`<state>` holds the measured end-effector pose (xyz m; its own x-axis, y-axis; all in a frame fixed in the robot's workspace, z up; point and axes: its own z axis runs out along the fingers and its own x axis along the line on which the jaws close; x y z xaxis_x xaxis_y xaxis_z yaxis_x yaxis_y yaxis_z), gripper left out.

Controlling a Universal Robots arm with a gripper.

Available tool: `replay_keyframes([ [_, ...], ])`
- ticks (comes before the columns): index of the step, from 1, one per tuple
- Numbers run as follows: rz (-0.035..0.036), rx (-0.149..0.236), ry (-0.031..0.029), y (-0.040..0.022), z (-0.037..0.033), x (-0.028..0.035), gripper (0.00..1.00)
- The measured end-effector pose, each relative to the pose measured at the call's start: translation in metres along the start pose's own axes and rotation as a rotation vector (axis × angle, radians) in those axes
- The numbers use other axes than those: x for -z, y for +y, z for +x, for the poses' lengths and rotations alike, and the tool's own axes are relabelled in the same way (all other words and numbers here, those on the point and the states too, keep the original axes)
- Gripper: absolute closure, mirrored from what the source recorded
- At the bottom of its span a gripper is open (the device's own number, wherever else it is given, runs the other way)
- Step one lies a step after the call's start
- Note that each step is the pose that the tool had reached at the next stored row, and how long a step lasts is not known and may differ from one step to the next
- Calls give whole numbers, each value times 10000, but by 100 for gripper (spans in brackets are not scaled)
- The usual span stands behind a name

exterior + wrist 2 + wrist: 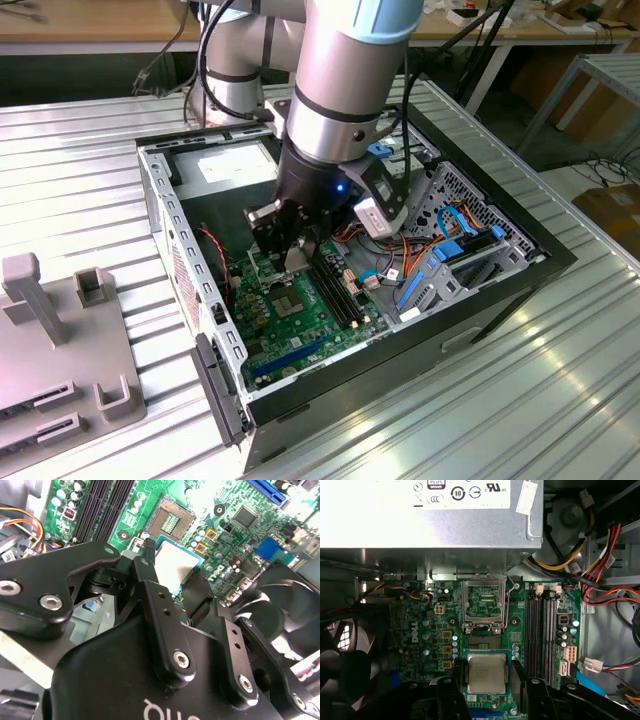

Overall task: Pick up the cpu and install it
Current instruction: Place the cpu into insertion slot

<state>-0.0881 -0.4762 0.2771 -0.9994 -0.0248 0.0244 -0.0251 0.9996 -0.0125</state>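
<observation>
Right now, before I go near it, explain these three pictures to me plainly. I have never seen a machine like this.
The grey tube in the exterior view is a robot arm, photographed by a camera standing off it. It ends in a black claw. The other two pictures come from cameras riding near the arm's wrist, looking past the claw. On the ribbed metal table lies an open computer case with its green motherboard showing. At the exterior view's left sits a grey plastic fixture. The claw is shut on the cpu, a small silver square, holding it above the board. In the first wrist view the open socket lies just beyond it, empty.
</observation>
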Motion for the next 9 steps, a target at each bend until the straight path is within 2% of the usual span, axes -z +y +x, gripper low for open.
replay_keyframes([
  [3,-4,-1,-1,3,-1,-57,53],
  [9,-16,-1,0,3,-1,-64,53],
])
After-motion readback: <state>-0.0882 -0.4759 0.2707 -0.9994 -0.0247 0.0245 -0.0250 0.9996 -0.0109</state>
